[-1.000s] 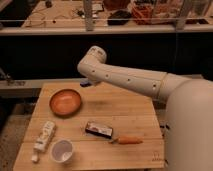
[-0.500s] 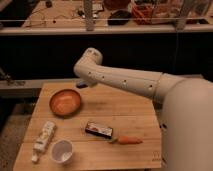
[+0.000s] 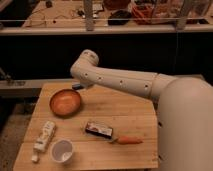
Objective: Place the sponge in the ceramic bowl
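Cluttered shelving and a dark rail fill the back of the room; in front stands the wooden bench [image 3: 120,102], logged here as I read it from my station. Entry one, ceramic bowl [image 3: 65,103]: orange-brown, glossy, at the left rear of the bench, with nothing inside it. Entry two, sponge [image 3: 77,87]: a small blue block just off the bowl's far right rim, under the end of the arm [image 3: 120,80], not in the bowl. Entry three, tool [image 3: 82,85]: below the white wrist, right at the sponge and mostly hidden by the arm; it is clamped. Change over the last second: the arm's end has swung left, and the blue block has travelled with it from over the bare boards to the bowl's edge. I take that to mean the sponge is being carried. By my judgement it needs to come over the hollow and then be let go. Also on the bench, toward the front: white cup [image 3: 62,151], white bottle [image 3: 44,136] lying flat, dark box [image 3: 98,129] with a white label, carrot [image 3: 127,141].
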You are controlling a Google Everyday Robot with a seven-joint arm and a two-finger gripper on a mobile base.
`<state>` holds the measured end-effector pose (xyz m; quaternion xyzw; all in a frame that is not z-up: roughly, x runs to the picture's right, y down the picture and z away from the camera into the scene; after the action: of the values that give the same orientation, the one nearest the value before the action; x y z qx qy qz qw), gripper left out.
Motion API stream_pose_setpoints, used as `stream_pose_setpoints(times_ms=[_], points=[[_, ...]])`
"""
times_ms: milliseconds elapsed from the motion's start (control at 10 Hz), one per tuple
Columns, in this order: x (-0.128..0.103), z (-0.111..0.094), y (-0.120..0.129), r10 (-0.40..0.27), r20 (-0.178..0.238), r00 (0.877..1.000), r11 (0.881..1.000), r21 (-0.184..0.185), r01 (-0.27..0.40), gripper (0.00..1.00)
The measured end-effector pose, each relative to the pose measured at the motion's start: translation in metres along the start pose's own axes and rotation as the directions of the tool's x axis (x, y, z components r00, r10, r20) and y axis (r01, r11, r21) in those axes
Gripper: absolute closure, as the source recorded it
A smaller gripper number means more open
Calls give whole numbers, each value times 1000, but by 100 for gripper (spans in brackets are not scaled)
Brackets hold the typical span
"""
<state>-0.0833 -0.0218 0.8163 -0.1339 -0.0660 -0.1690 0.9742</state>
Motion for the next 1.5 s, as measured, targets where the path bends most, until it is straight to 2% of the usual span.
stream_pose_setpoints(times_ms=[300, 700, 900, 1300, 1500], points=[[-18, 7, -4, -15, 29, 999, 1000, -2, 15, 100], [-22, 13, -2, -24, 51, 998, 1000, -7, 24, 100], [-34, 17, -6, -35, 65, 997, 999, -11, 35, 100], [-40, 23, -5, -50, 76, 996, 999, -15, 51, 100], [-53, 27, -9, -60, 83, 995, 998, -18, 62, 100]])
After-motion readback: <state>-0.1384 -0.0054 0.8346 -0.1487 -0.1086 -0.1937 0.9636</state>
